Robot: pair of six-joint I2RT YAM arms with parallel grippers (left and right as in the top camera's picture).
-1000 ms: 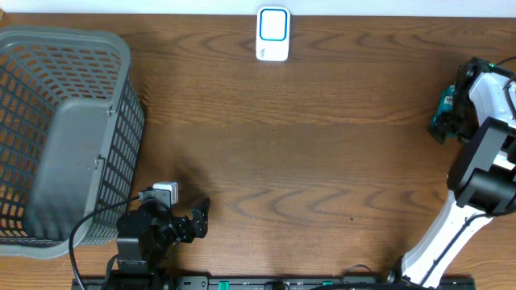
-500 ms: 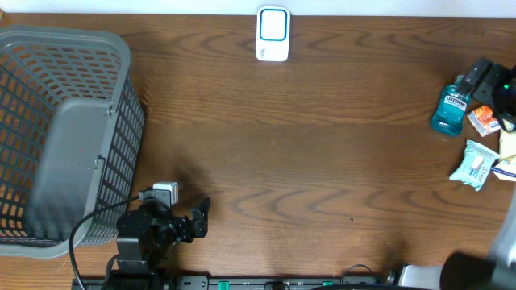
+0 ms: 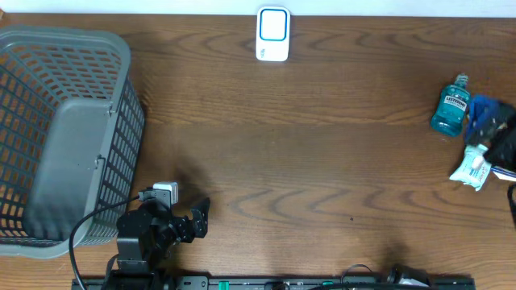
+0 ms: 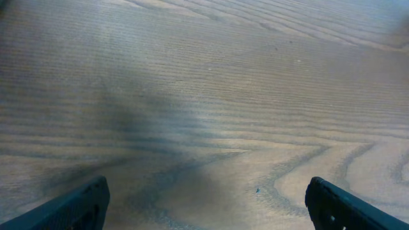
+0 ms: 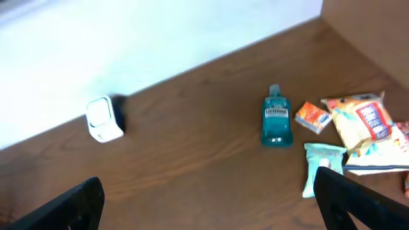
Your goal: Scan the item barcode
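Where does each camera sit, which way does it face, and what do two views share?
Overhead: above, facing down on brown wooden table, grey mesh basket, left arm.
Left wrist: low, facing bare tabletop; open left gripper.
Right wrist: raised, tilted down; open right gripper.
Shared, overhead and right wrist: white box scanner, teal mouthwash bottle.

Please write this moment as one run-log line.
left tool: open, empty | right tool: open, empty | mouthwash bottle: lying on table, untouched | scanner: far table edge
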